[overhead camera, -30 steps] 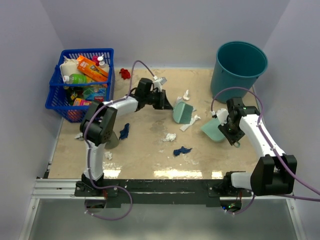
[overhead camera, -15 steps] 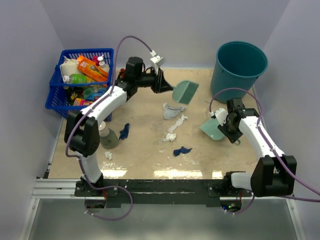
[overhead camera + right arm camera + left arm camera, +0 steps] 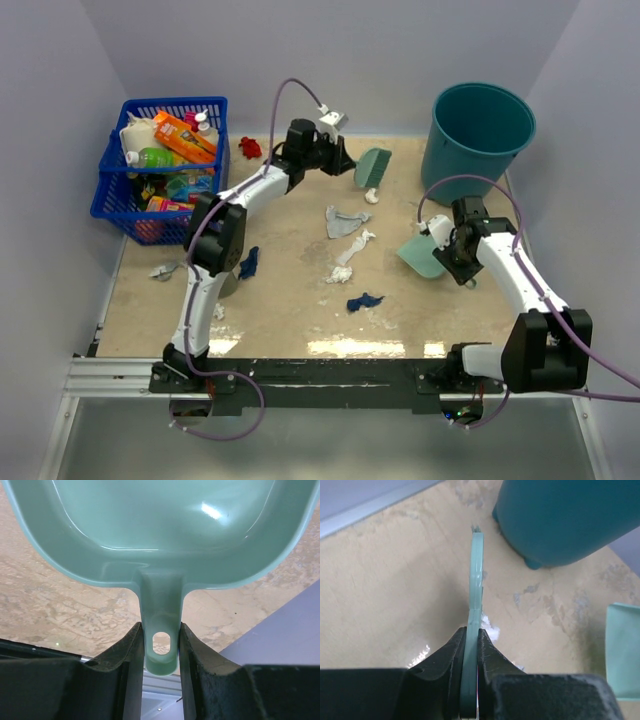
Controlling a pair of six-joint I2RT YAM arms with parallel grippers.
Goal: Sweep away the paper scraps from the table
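Observation:
My left gripper (image 3: pixel 347 162) (image 3: pixel 471 636) is shut on the teal hand brush (image 3: pixel 372 167) (image 3: pixel 476 575), held edge-on at the far middle of the table (image 3: pixel 285 215), left of the bucket. A white scrap (image 3: pixel 372 196) (image 3: pixel 488 625) lies just under the brush. My right gripper (image 3: pixel 448 252) (image 3: pixel 160 641) is shut on the handle of the teal dustpan (image 3: pixel 418 256) (image 3: pixel 160 525), at the right. Paper scraps lie mid-table: a grey-blue one (image 3: pixel 343 220), white ones (image 3: pixel 355 245) (image 3: pixel 340 272), a navy one (image 3: pixel 364 300). Another navy scrap (image 3: pixel 248 262) lies by the left arm.
A teal bucket (image 3: pixel 478 130) (image 3: pixel 560 515) stands at the far right corner. A blue basket (image 3: pixel 165 165) full of packages sits at the far left, with a small red thing (image 3: pixel 249 148) beside it. Small white bits (image 3: pixel 160 270) (image 3: pixel 217 310) lie near the left edge.
The left arm has carried the brush from mid-table up and away to the far edge. The grey-blue scrap now lies uncovered mid-table. The right arm with the dustpan has barely moved.

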